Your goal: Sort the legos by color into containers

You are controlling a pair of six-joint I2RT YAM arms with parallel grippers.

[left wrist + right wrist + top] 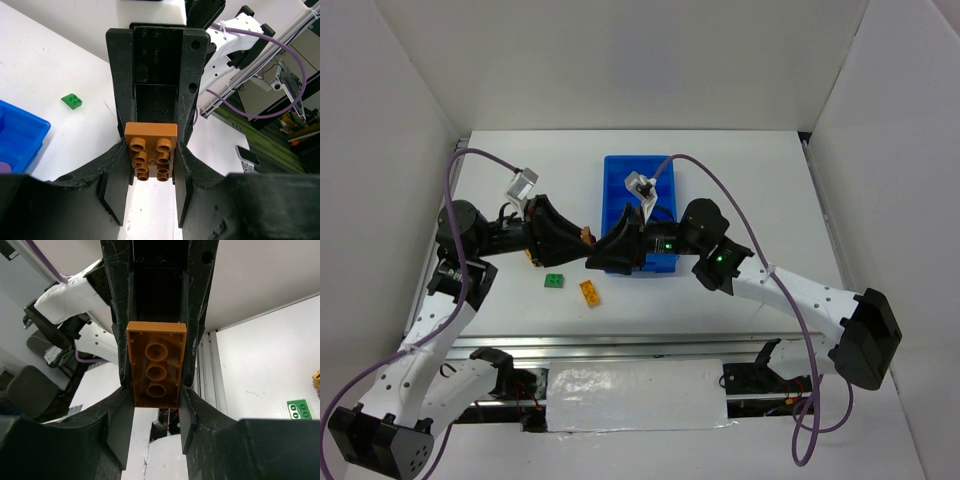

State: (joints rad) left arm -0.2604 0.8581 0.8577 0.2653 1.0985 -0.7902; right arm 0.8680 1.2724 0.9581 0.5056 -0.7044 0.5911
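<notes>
Overhead, a white tabletop [740, 180] is seen, and on it a blue tray [618, 178] is set lengthwise at mid-table, its near end partly covered by the right arm [790, 290]. Both arms are bent inward, so that the left claw [582, 238] and the right claw [608, 250] are set tip to tip just beside the tray's near left corner, above the tabletop. One brown brick [150, 150] is held between them. In the left wrist view its studs are shown and it is pinched at its sides by the left claw. In the right wrist view its hollow underside is shown, and it is squeezed there by the right claw as well. Each claw is thus closed on that brick. Two more bricks are seen loose on the tabletop, nearer the bases than the claws: an orange-yellow brick [590, 292] and, near it on the left but not touching, a green brick [555, 282]. A purple bit [2, 167] is glimpsed inside the tray; its compartment cannot be told.
</notes>
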